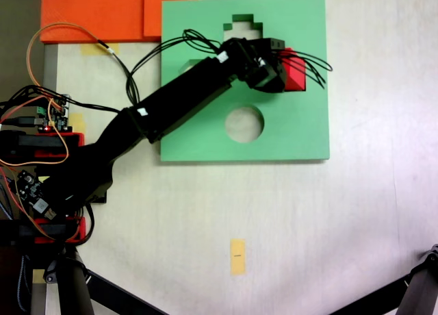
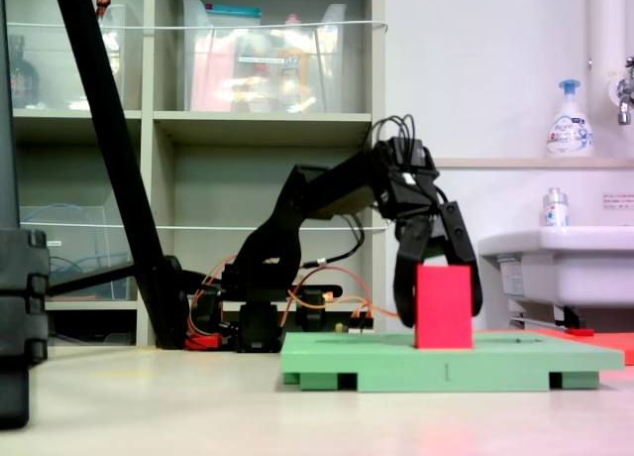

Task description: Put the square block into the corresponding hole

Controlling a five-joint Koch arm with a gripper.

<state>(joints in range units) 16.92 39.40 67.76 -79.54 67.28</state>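
The square block (image 2: 443,305) is a red block standing upright on the right part of the green board (image 2: 515,362). It also shows beside the black gripper head as the square block (image 1: 297,72). My gripper (image 2: 440,312) reaches down over it, one finger (image 2: 404,283) against its left side and the other behind its right edge, closed on it. Seen from above, the gripper (image 1: 287,70) covers the block's left part. The block largely hides the corresponding hole (image 1: 194,63); a pale patch of another hole shows by the arm's upper edge.
The green board (image 1: 301,137) also has a round cutout (image 1: 244,123) and a stepped cutout (image 1: 241,26). Orange foam slabs (image 1: 102,14) lie at the back left. A yellow tape mark (image 1: 237,256) is on the table. Tripod legs (image 1: 417,287) cross the lower corners.
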